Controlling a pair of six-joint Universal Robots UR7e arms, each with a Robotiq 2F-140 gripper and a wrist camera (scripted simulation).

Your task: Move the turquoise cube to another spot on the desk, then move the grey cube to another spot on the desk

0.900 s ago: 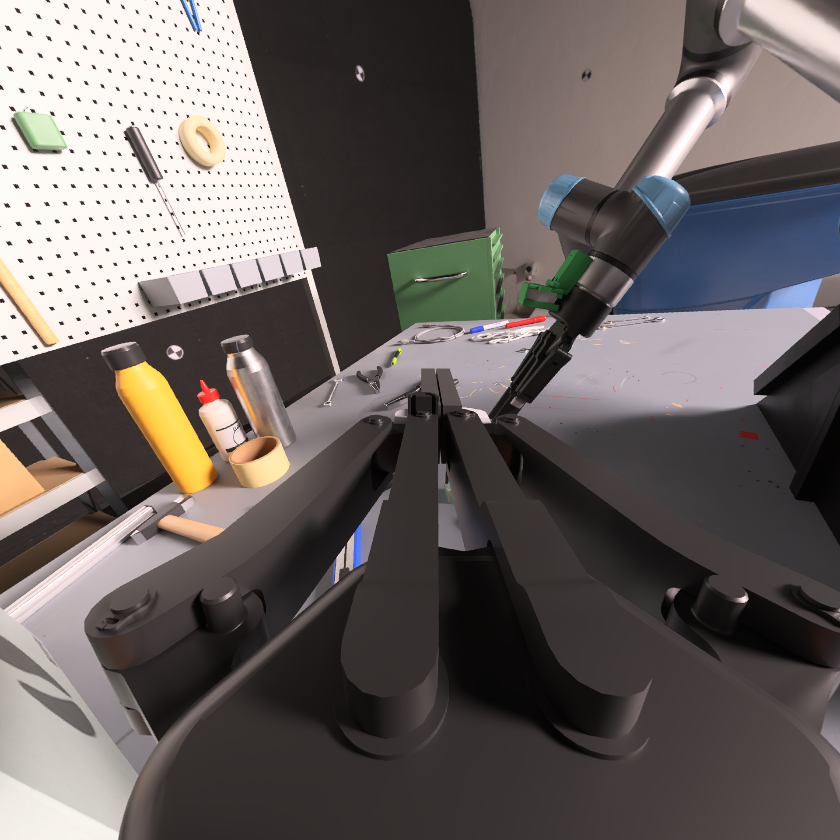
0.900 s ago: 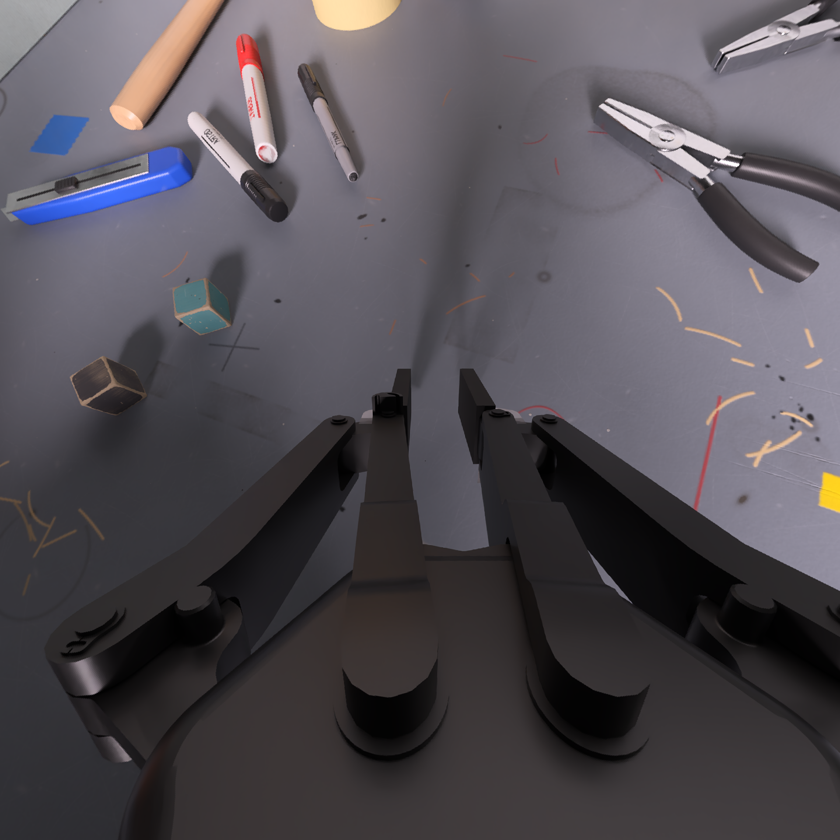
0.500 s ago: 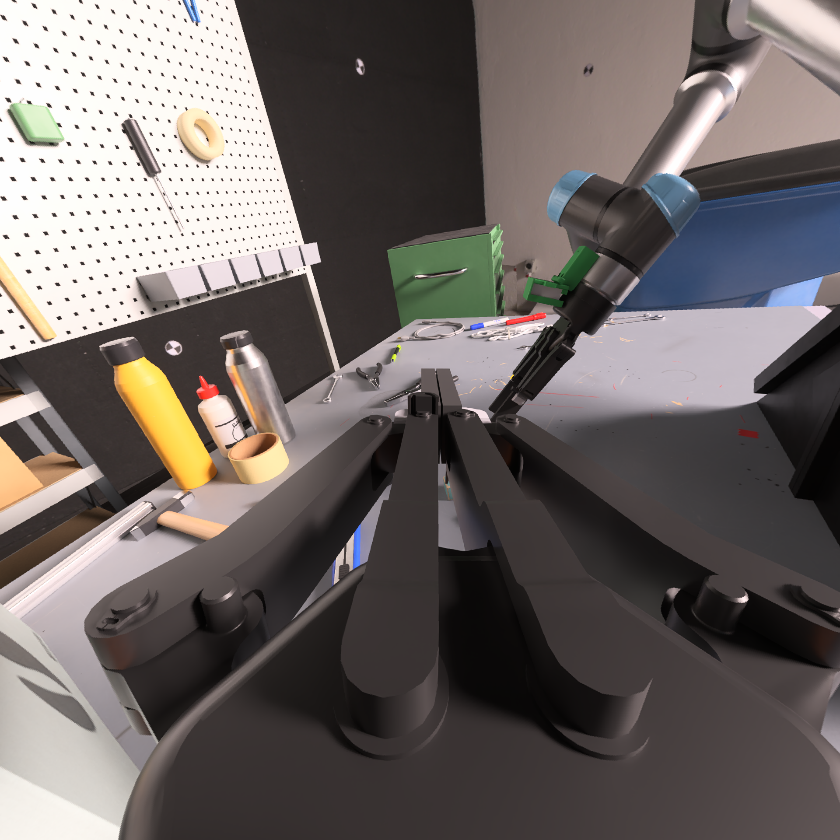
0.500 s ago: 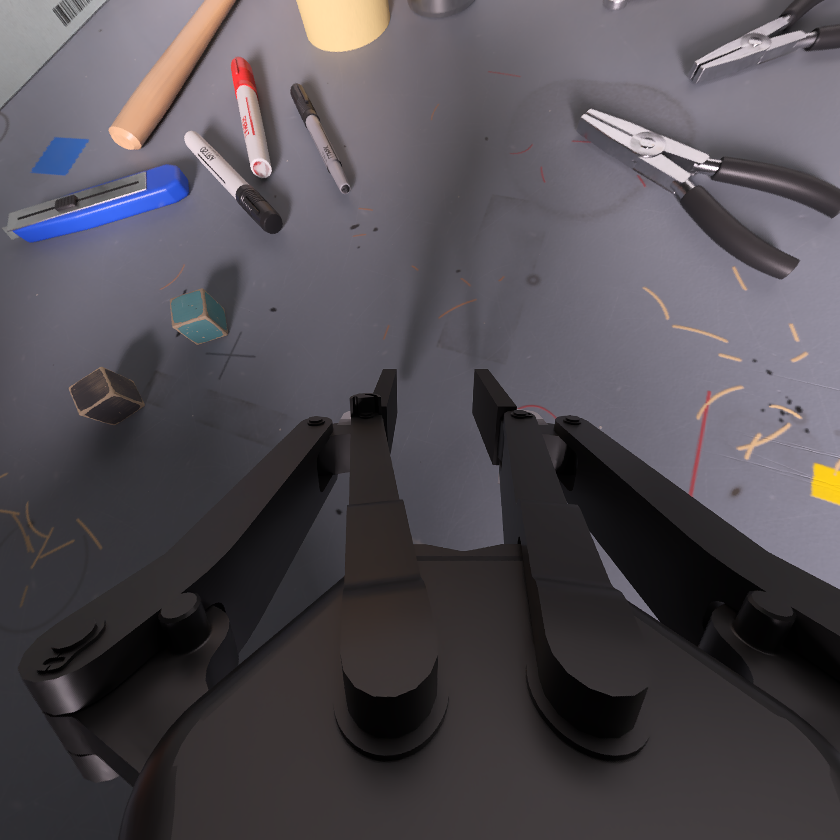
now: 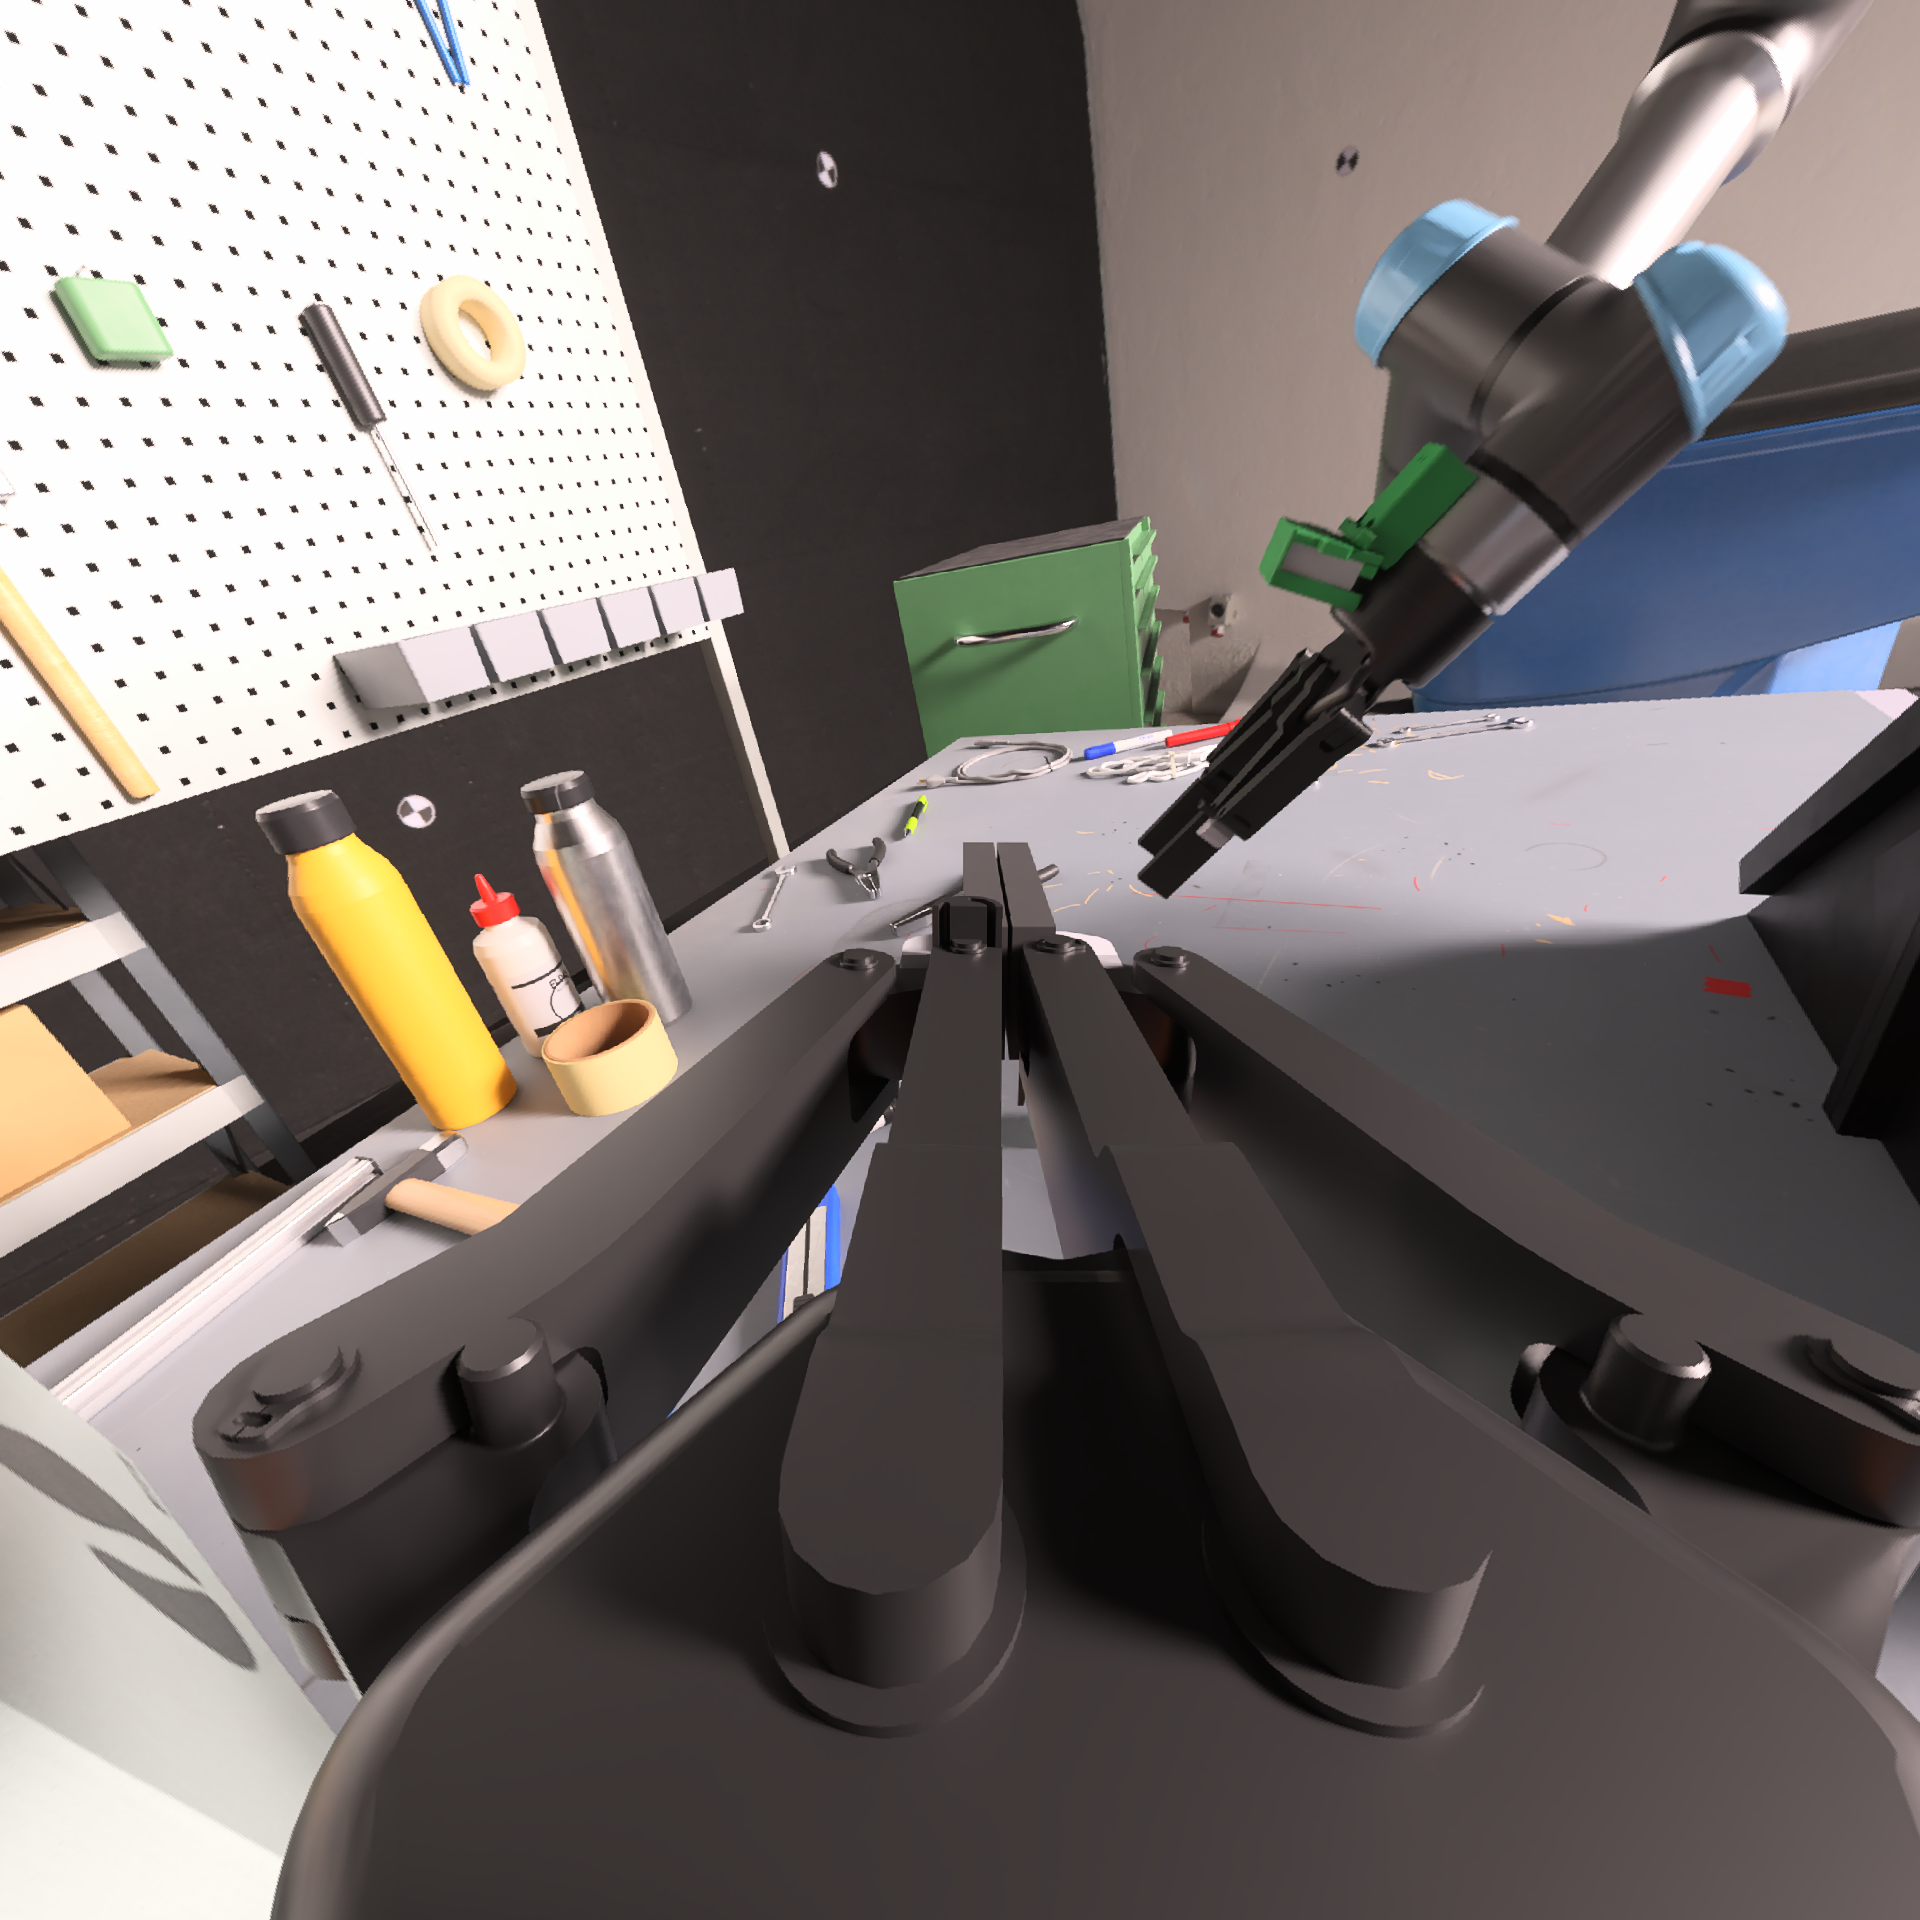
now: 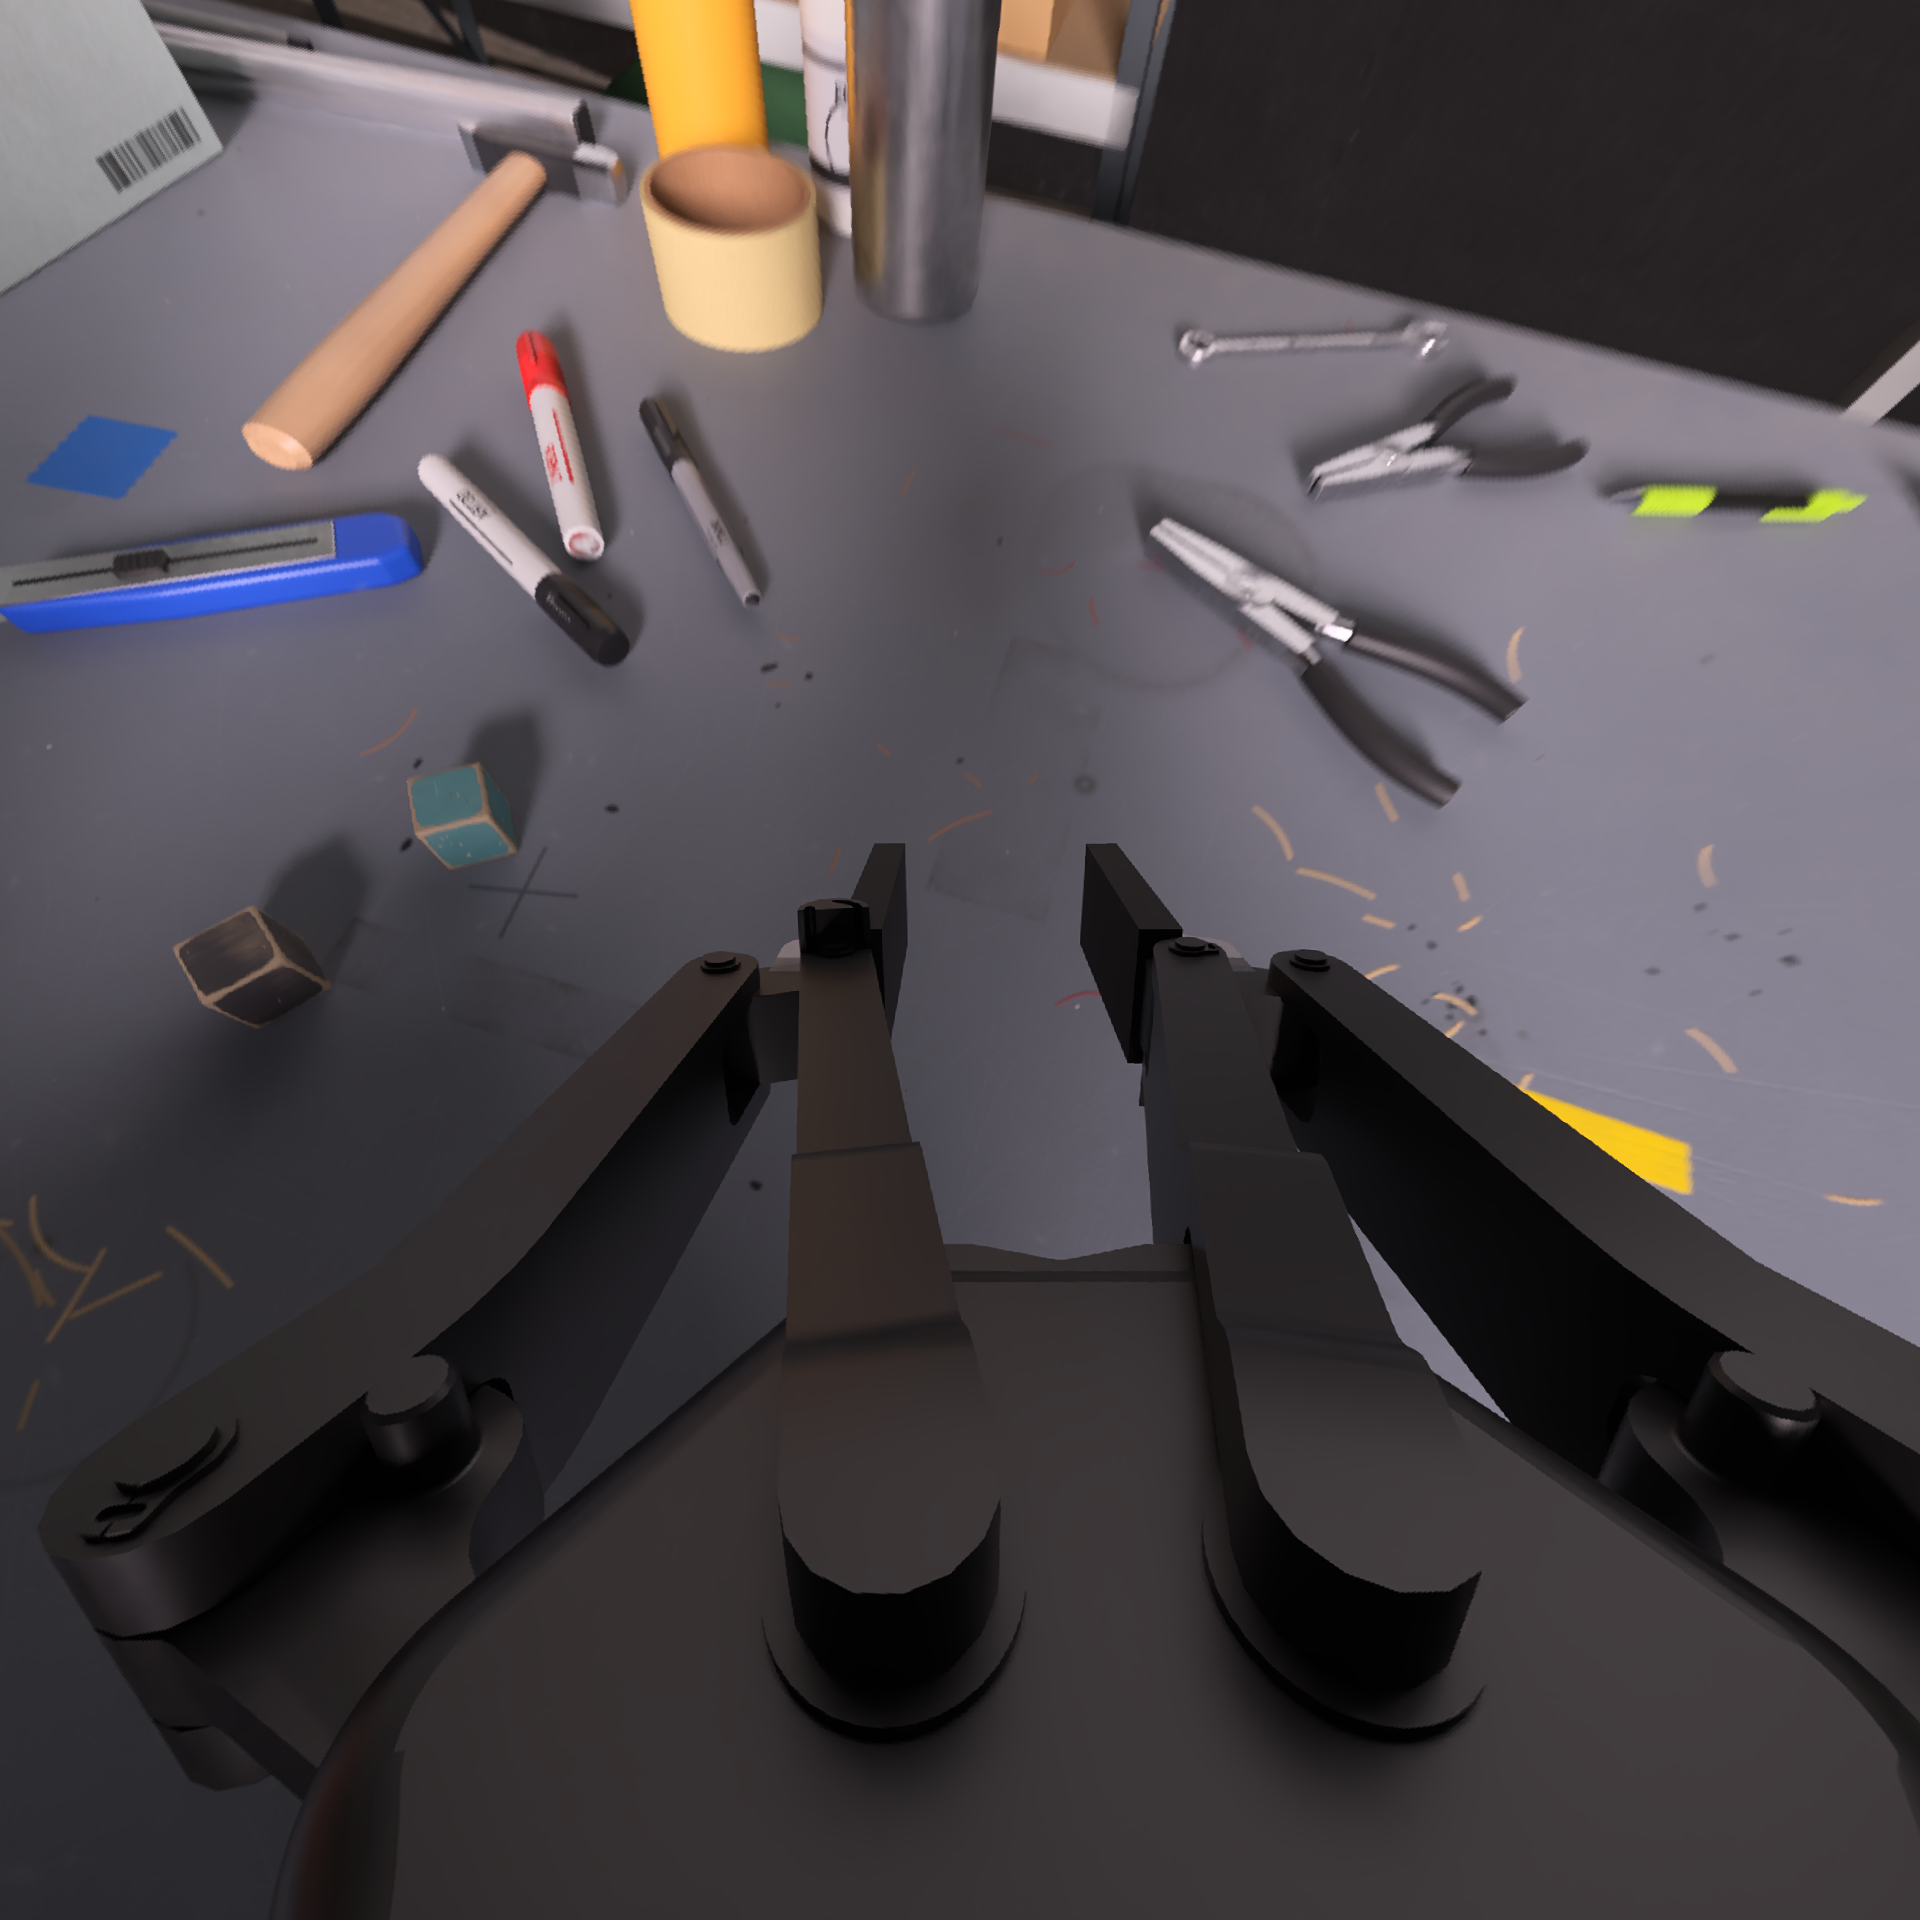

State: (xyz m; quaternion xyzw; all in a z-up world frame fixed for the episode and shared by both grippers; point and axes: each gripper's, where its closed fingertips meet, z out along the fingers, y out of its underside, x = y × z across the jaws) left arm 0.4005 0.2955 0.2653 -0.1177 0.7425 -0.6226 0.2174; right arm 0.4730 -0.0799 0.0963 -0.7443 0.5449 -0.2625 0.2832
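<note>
In the right wrist view the turquoise cube [image 6: 462, 814] sits on the grey desk [image 6: 935, 623], left of my fingers. The dark grey cube [image 6: 247, 964] sits lower left of it. My right gripper [image 6: 992, 883] is open and empty above the desk, to the right of both cubes; it also shows in the left wrist view [image 5: 1195, 852], raised above the desk. My left gripper [image 5: 995, 878] is shut and empty, held over the desk. The cubes are hidden in the left wrist view.
Markers [image 6: 556, 447], a blue utility knife [image 6: 208, 571], a hammer [image 6: 405, 301], a tape roll [image 6: 732, 249], bottles [image 6: 914, 156], pliers [image 6: 1340, 649], a second pair of pliers [image 6: 1434, 447] and a wrench [image 6: 1309, 341] lie beyond the cubes. A pegboard [image 5: 260, 364] and a green cabinet [image 5: 1029, 634] stand behind.
My right gripper has opened wider and risen, tilting so more of the far desk shows. The cubes have not moved on the desk. The left gripper stays still.
</note>
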